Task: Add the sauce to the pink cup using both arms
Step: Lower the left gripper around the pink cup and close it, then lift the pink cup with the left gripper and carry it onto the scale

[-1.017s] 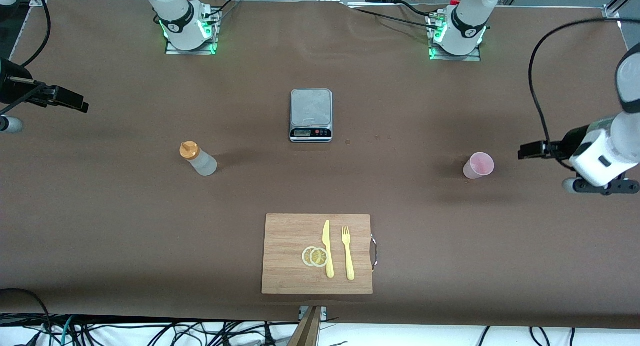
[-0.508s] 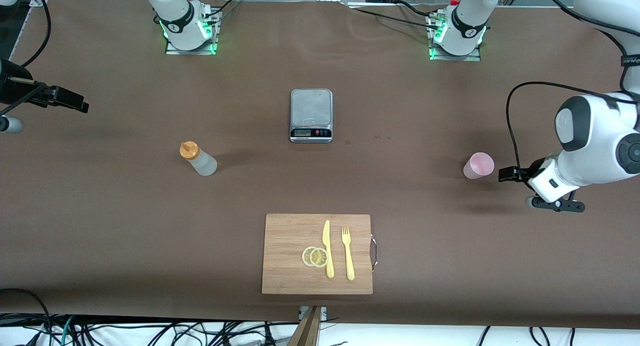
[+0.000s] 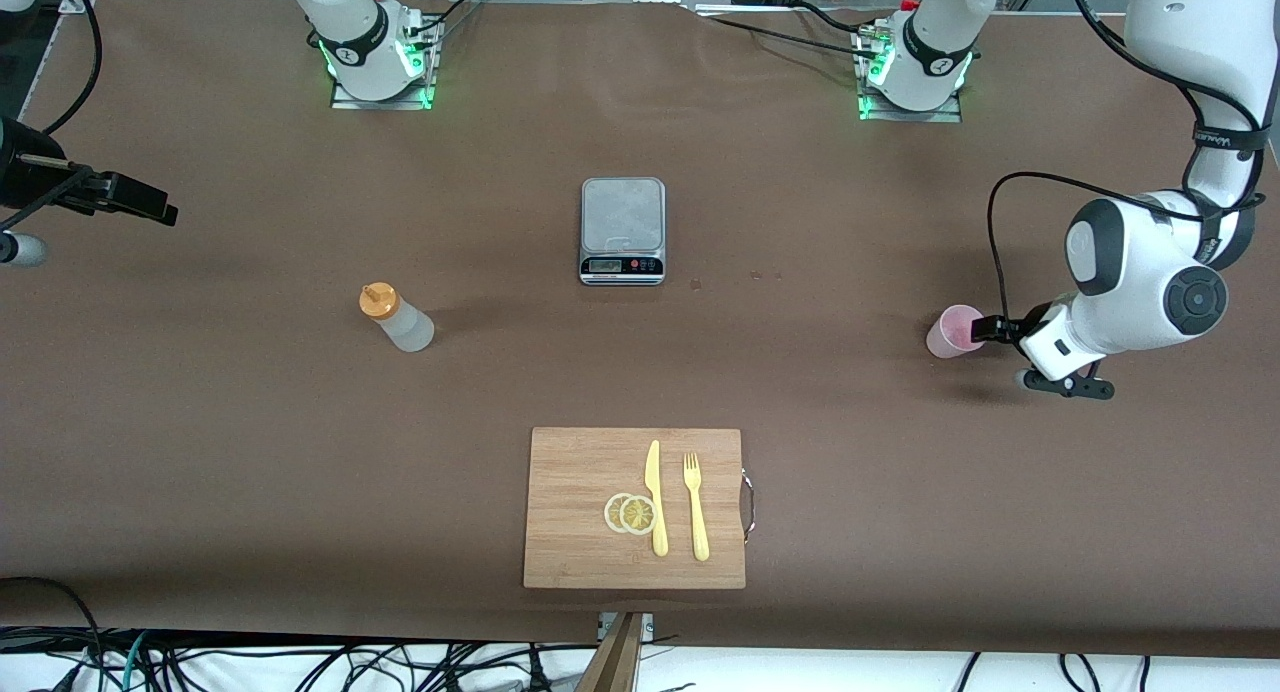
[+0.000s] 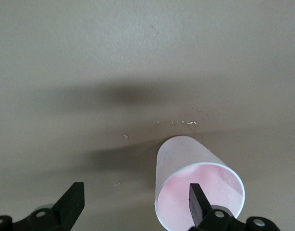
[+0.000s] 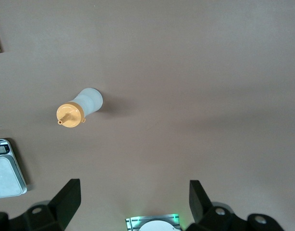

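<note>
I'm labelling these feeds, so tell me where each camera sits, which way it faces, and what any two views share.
Front view: high across the table, facing both arm bases; shows the scale, board, bottle, cup and left end effector at the cup.
Left wrist view: on the left wrist, looking down at the cup; open left end effector with one finger at its rim.
Right wrist view: on the right wrist, above the bottle; open right end effector.
Shared: front and right wrist views both show bottle and scale.

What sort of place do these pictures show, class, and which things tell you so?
Probably a robotics lab set up as a mock kitchen bench: two arm bases bolted to a brown-covered table, loose cables along its edge, and a kitchen scale and cutting board laid out.
</note>
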You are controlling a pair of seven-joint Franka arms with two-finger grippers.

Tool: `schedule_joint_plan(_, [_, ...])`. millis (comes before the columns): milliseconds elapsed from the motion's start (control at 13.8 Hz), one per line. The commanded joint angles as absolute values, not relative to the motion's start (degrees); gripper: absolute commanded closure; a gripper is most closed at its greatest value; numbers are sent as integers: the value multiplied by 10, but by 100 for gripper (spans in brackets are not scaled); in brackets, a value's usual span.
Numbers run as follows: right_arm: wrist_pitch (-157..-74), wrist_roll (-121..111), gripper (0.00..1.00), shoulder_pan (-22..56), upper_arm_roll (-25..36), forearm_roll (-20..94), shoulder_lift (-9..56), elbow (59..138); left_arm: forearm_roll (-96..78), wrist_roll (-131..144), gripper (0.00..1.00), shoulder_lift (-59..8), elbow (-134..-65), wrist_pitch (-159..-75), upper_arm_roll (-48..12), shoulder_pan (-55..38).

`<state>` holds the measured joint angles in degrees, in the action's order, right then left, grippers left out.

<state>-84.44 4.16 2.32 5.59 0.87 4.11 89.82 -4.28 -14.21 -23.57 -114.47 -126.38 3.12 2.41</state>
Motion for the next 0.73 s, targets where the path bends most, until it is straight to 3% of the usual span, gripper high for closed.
schedule_joint_plan(0, [-842,40,0,21,54,11,45,888,-56,-156,8,-203,-1194,-1297,40,17])
schedule_joint_plan(508, [-842,40,0,21,54,11,45,888,-55,-124,49,-200,-1196,-1295,40,0])
schedule_joint_plan(653, [-842,40,0,21,54,11,45,888,-55,-125,67,-200,-1196,-1295,40,0])
